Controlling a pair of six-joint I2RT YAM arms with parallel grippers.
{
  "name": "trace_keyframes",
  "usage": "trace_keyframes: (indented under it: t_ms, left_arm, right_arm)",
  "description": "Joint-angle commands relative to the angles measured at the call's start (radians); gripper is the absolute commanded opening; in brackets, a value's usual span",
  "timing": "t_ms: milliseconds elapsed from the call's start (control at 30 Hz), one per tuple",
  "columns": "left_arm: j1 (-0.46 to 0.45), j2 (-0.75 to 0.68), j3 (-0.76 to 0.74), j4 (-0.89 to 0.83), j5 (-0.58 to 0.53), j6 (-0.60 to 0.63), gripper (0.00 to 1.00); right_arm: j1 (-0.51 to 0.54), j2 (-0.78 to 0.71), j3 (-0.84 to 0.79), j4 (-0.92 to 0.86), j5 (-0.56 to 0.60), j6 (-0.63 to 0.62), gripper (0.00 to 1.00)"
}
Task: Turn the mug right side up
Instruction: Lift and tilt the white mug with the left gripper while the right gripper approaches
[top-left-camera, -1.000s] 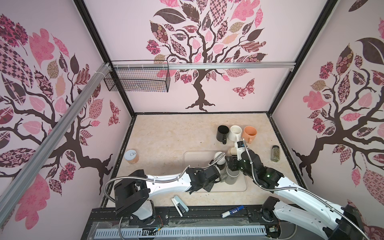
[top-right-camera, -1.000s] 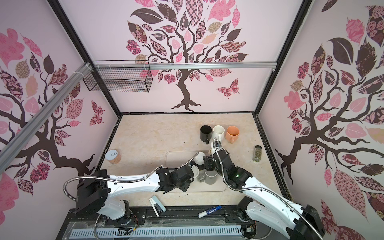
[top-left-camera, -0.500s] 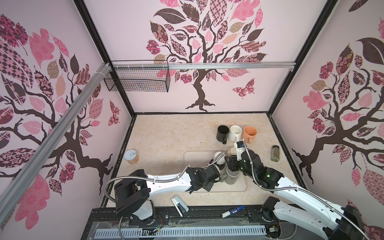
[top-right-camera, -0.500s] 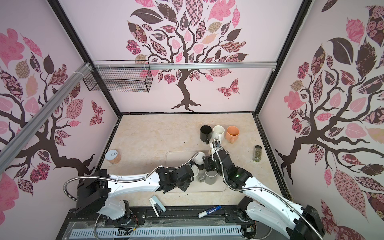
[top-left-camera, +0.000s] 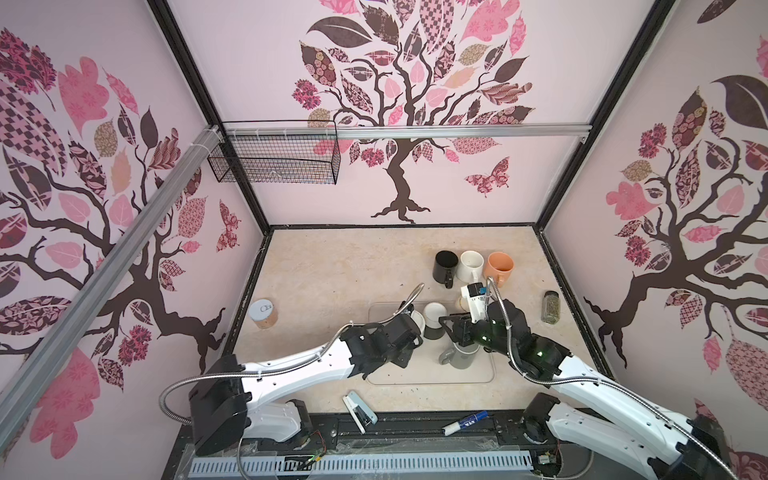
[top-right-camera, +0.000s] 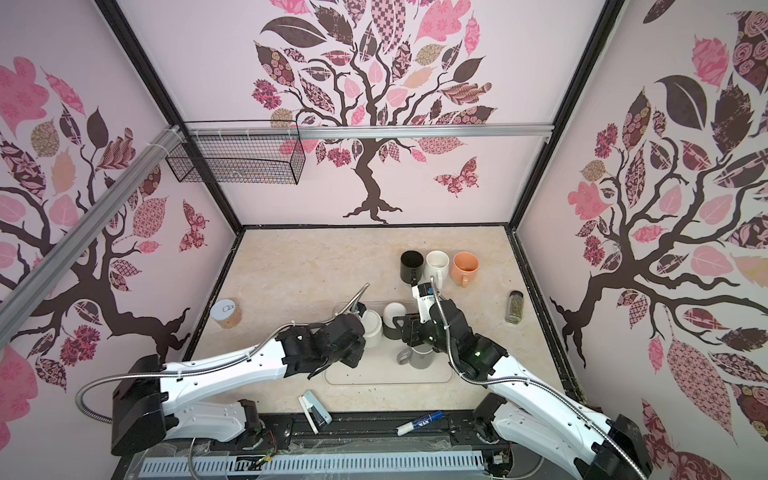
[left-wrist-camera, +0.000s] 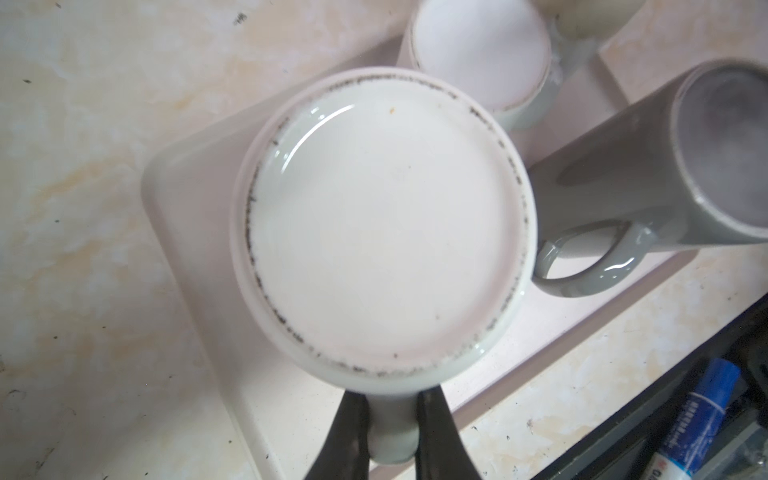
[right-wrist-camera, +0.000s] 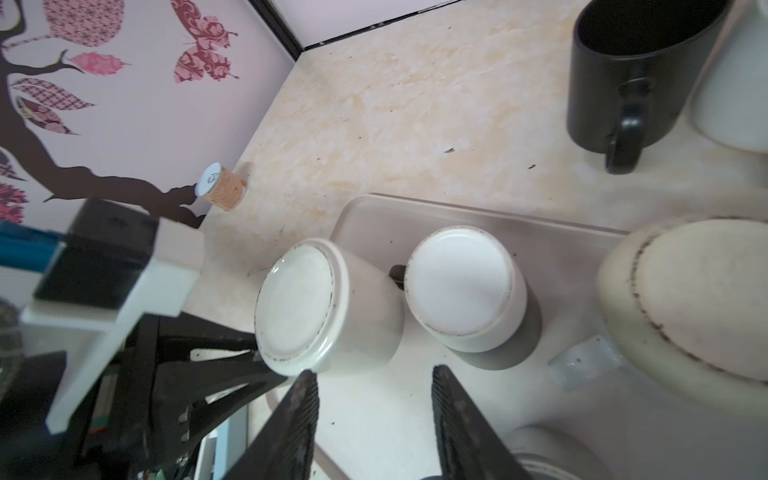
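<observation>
In both top views the white mug (top-left-camera: 417, 325) (top-right-camera: 371, 330) stands base-up near the far left corner of the tray (top-left-camera: 478, 376), right against the left gripper (top-left-camera: 409, 334). The right gripper (top-left-camera: 451, 328) hovers close by.

The left wrist view shows the jaws clamped on the mug's handle (left-wrist-camera: 392, 440), which points straight back at the wrist. A wrist roll should therefore flip it.

In the right wrist view, the right jaws stand apart and empty, with the mug (right-wrist-camera: 307, 307) just beyond them.
</observation>
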Motion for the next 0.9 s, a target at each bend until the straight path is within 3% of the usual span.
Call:
trace_keyframes:
  t_ms: [0, 200, 367, 567, 867]
  left_arm:
    - [0.032, -0.101, -0.037, 0.05, -0.032, -0.003, 0.0]
    - [0.12, -0.279, -0.078, 0.134, 0.045, -0.066, 0.0]
    - [0.215, -0.368, -0.097, 0.254, 0.144, -0.13, 0.0]
    - [0.291, -0.393, -0.072, 0.354, 0.242, -0.181, 0.0]
    - [0.298, -0.381, -0.035, 0.456, 0.31, -0.229, 0.0]
  right_arm:
    - [0.004, 0.005, 0.032, 0.08, -0.118, 0.048, 0.48]
    - [0.005, 0.013, 0.027, 0.178, -0.199, 0.122, 0.48]
    - [0.004, 0.058, -0.026, 0.405, -0.306, 0.266, 0.48]
    - [0.004, 0.149, -0.076, 0.721, -0.398, 0.451, 0.49]
    - [0.004, 0.29, -0.075, 1.032, -0.466, 0.625, 0.52]
